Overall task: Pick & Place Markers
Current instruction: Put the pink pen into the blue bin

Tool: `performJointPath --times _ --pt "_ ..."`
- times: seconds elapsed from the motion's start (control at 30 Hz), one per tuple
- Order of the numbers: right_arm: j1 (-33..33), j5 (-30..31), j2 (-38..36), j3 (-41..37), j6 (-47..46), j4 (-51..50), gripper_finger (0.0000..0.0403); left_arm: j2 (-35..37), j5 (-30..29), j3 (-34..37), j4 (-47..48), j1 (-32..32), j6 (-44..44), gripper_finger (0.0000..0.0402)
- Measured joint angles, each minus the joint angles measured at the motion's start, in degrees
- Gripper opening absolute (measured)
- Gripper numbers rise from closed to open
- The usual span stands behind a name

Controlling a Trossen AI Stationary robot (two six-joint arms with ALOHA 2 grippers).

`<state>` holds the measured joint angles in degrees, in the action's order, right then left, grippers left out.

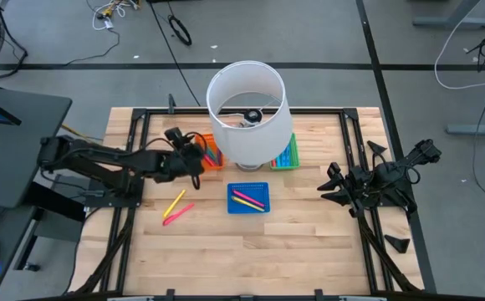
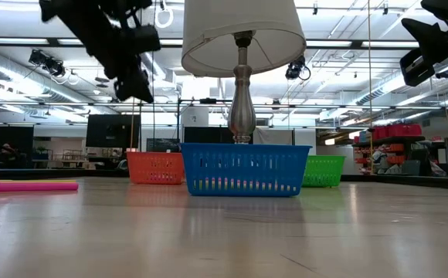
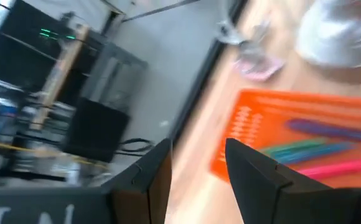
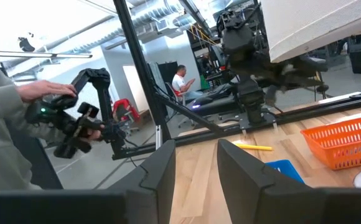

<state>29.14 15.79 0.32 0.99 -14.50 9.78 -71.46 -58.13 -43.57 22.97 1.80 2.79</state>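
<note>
On the wooden desk point(image 1: 309, 242), the left end effector point(image 1: 194, 155), fingers spread and empty, hovers beside the orange tray point(image 1: 213, 152); loose markers point(image 1: 176, 207) lie nearer. Others fill the blue tray point(image 1: 248, 198) before a lamp point(image 1: 247, 113). The right end effector point(image 1: 333, 182), apparently parted, waits right; grey floor surrounds.

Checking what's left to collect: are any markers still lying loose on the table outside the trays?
Yes: in the high view a yellow marker and a pink marker lie on the bare wooden table, left of the blue tray.
</note>
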Motion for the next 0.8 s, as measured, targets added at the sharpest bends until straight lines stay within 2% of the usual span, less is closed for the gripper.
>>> performJointPath --times 0.07,0.23,0.47,0.67,0.8 --pt "0.0 0.0 0.0 0.0 0.0 0.0 0.0119 0.0 3.4 -2.1 4.7 1.6 -5.2 0.0156" --pt "0.0 0.0 0.0 0.0 0.0 0.0 0.0119 0.0 16.2 -7.5 18.3 4.3 -21.4 0.0156" --pt "0.0 0.0 0.0 0.0 0.0 0.0 0.0119 0.0 34.4 -11.0 32.6 5.2 -39.3 0.0156" --pt "0.0 0.0 0.0 0.0 0.0 0.0 0.0119 0.0 49.7 -11.5 37.6 5.2 -50.4 0.0156" --pt "0.0 0.0 0.0 0.0 0.0 0.0 0.0119 0.0 59.2 -11.5 37.7 5.2 -52.7 0.0156"
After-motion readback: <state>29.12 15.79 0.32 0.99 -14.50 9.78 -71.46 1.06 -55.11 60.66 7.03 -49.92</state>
